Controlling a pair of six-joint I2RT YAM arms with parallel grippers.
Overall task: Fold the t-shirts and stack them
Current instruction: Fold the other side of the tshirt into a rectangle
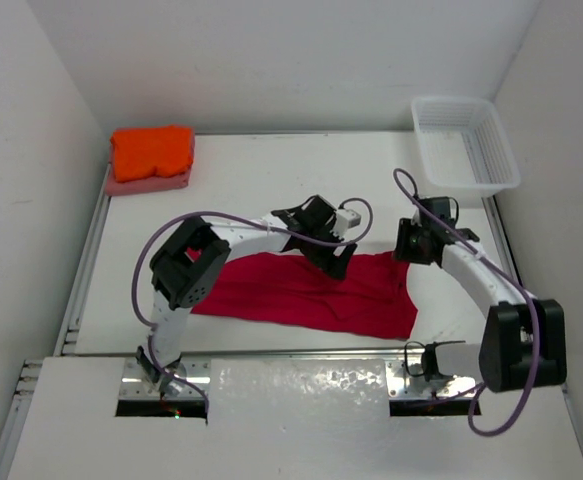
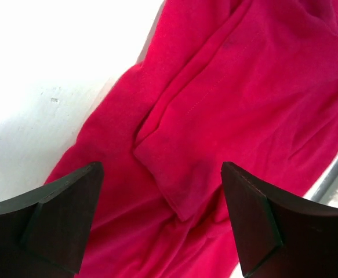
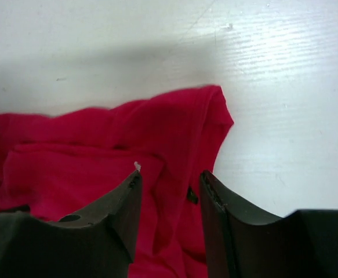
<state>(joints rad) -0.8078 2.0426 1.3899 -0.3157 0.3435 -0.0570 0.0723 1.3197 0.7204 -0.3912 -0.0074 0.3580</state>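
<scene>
Viewing the white table [image 1: 261, 170] from above, we take the crimson t-shirt [image 1: 301, 295] as our landmark. It lies rumpled in a wide band stretched from left to right, on the side nearest the arm bases.

The left gripper [image 1: 334, 262] hangs over the far edge of this shirt, about midway along it. The right gripper [image 1: 411, 246] hangs at the shirt's far right corner.

In the left wrist view, the left fingers [image 2: 58, 220] stand wide apart with nothing between them. Below the gap we see a flap of the crimson cloth folded over on itself, with a stitched seam running along it.

In the right wrist view, the right fingers [image 3: 99, 226] are parted by only a narrow gap. They hang above the shirt's pointed corner, with bare table just beyond it. We see no cloth pinched between them. Whether either gripper's tips touch the fabric we cannot tell.

Beyond the crimson shirt and off its left end, well apart from it, the orange t-shirt [image 1: 151, 150] rests folded on top of the folded salmon-pink t-shirt [image 1: 146, 184]. Only the pink shirt's near edge shows beneath the orange one.

Beyond the crimson shirt's right end, also well apart from it, stands the white mesh basket [image 1: 451, 101].
</scene>
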